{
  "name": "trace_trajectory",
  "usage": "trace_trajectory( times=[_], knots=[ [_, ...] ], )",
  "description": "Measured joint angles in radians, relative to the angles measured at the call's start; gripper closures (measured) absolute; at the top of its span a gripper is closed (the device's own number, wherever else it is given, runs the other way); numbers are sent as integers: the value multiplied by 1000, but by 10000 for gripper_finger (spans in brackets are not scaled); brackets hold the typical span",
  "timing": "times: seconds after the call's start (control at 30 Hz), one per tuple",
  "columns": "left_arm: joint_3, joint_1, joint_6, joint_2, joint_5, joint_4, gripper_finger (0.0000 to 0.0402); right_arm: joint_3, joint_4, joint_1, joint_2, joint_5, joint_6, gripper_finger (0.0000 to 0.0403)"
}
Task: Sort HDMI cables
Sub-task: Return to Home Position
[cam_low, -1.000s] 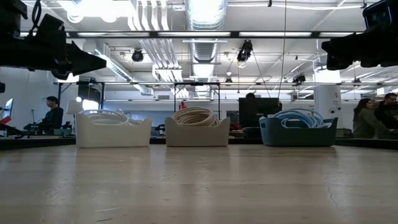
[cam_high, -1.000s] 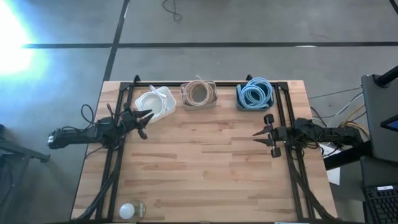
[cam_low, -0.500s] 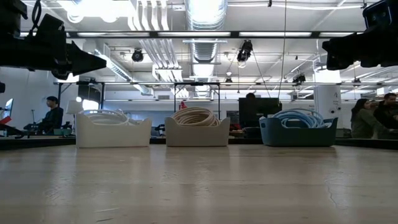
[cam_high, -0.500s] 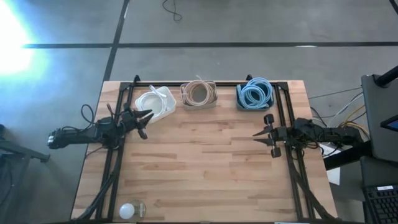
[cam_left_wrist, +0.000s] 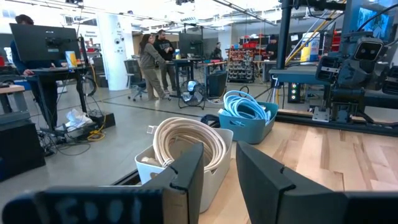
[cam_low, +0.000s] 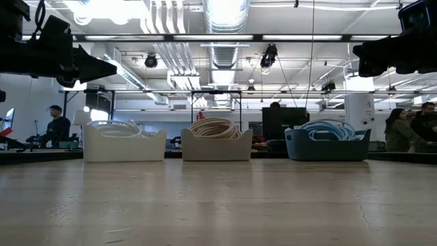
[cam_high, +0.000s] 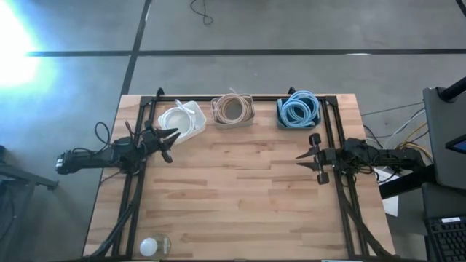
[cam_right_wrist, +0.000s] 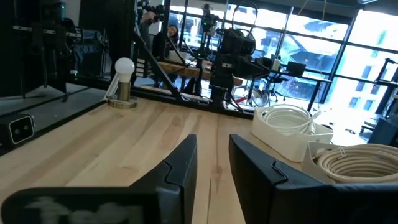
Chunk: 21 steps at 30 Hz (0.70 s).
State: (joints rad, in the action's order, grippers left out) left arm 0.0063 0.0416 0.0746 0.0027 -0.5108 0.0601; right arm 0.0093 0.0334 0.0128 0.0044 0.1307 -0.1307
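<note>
The left gripper (cam_high: 170, 145) hangs above the table's left side, just in front of the white bin (cam_high: 199, 109), its fingers parted with nothing between them. The right gripper (cam_high: 306, 156) hangs over the right side, in front of the blue bin (cam_high: 279, 118), likewise spread and empty; we see the same gaps in the wrist views (cam_left_wrist: 217, 155) (cam_right_wrist: 212, 149).

Against the pictures from a second and half a second ago, we find both arms, all three bins and every coil in the same places.

The cables all lie in the bins along the far edge: white cables (cam_high: 175, 120) in the white bin, beige cables (cam_high: 232, 108) in the middle bin (cam_high: 232, 124), light blue cables (cam_high: 298, 109) in the blue bin. The bins stand apart from one another.

The table (cam_high: 233, 204) is bare wood from the bins down to the near edge. A white bulb on a small stand (cam_high: 150, 246) sits at the near left corner. Black frame rails (cam_high: 134, 196) run along the left and right edges, under each arm.
</note>
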Motion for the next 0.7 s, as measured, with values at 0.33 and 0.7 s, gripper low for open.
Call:
trace_trajectory(
  times=[0.33, 0.7],
  knots=[
    [0, 0, 0, 0, 0, 0, 298, 0, 0, 0, 0, 0, 0, 327],
    [0, 0, 0, 0, 0, 0, 298, 0, 0, 0, 0, 0, 0, 328]
  ],
)
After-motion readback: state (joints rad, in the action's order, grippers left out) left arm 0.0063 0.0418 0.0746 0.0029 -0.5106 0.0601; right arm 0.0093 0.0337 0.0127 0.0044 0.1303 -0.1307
